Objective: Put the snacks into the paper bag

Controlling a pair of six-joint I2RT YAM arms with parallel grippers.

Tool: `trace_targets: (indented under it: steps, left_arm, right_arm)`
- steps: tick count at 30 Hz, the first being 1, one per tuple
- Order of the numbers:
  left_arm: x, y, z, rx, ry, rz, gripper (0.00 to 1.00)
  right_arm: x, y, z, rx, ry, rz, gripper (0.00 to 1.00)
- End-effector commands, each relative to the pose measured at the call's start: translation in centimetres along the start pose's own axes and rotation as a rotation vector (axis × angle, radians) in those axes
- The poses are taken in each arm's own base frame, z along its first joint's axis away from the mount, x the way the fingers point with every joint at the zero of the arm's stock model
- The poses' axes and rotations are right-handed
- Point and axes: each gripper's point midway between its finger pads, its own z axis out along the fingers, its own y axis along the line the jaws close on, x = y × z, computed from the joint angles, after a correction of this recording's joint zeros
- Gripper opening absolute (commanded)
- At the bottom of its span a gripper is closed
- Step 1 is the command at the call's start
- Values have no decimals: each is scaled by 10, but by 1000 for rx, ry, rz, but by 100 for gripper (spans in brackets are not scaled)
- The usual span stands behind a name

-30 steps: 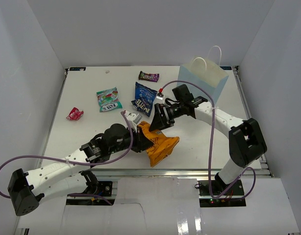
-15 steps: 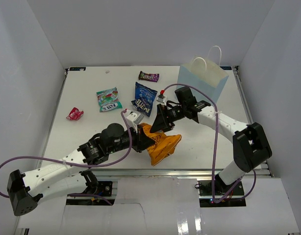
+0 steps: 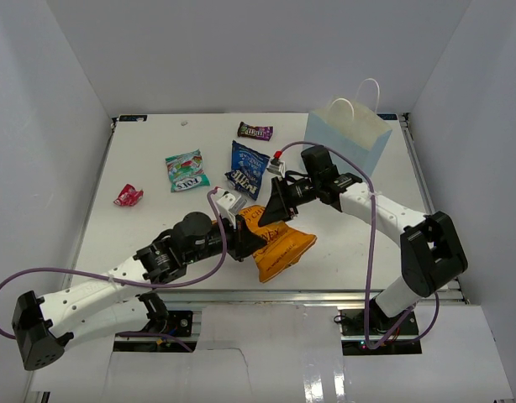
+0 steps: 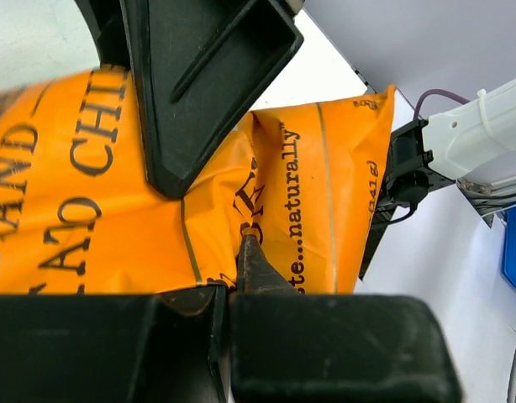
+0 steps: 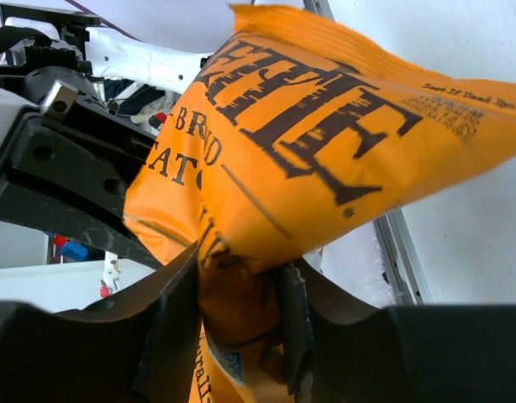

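The orange chip bag (image 3: 279, 245) is held near the table's front middle, gripped from both sides. My left gripper (image 3: 244, 237) is shut on its left edge; in the left wrist view the orange chip bag (image 4: 308, 185) is pinched between that gripper's (image 4: 233, 285) closed jaws. My right gripper (image 3: 269, 217) clamps the bag's upper edge, and the right wrist view shows the foil (image 5: 325, 143) squeezed between its fingers (image 5: 241, 285). The light blue paper bag (image 3: 350, 138) stands upright at the back right. Other snacks lie on the table: a dark blue bag (image 3: 247, 169), a teal-white bag (image 3: 186, 170), a purple candy pack (image 3: 255, 131), a red-pink wrapper (image 3: 128, 196).
White walls enclose the table on the left, back and right. The right arm's forearm (image 3: 371, 206) stretches across the table in front of the paper bag. A purple cable (image 3: 365, 252) loops beside that arm.
My right gripper has risen and closed its jaws on the orange chip bag's upper edge. The bag has shifted slightly right and flattened out. The left gripper keeps its hold.
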Motion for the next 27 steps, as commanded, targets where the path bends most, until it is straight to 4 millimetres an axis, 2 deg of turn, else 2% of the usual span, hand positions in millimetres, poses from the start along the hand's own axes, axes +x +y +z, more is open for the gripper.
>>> trace_targets:
  steps: [1, 6, 9, 13, 14, 17, 20, 21, 24, 27]
  left_arm:
    - [-5, -1, 1, 14, -43, -5, 0]
    - [12, 3, 1, 17, -7, -47, 4]
    - [24, 5, -1, 16, 20, -77, 13]
    - [26, 2, -6, 36, 22, -93, 30]
    - [27, 2, -7, 38, 19, -93, 41]
    - [25, -1, -16, 49, 4, -100, 56]
    - [24, -4, -27, 65, -16, -118, 59]
    - [26, -4, -30, 71, -22, -126, 67]
    - [27, -2, -38, 71, -54, -148, 69]
    - [27, 3, -44, 51, -73, -163, 71]
  right_arm:
    - [6, 32, -6, -84, 26, -117, 40]
    - [-3, 36, -10, -32, 1, -315, 32]
    - [-6, 36, -15, -2, 0, -446, 30]
    - [-7, 39, -18, 4, 8, -560, 25]
    - [-9, 38, -19, 22, 7, -576, 24]
    - [-18, 36, -23, 87, -13, -649, 17]
    - [-24, 40, -27, 107, -32, -692, 15]
    - [-25, 39, -27, 112, -35, -694, 15]
    - [-27, 38, -30, 135, -45, -717, 8]
    - [-36, 43, -35, 168, -66, -773, 8]
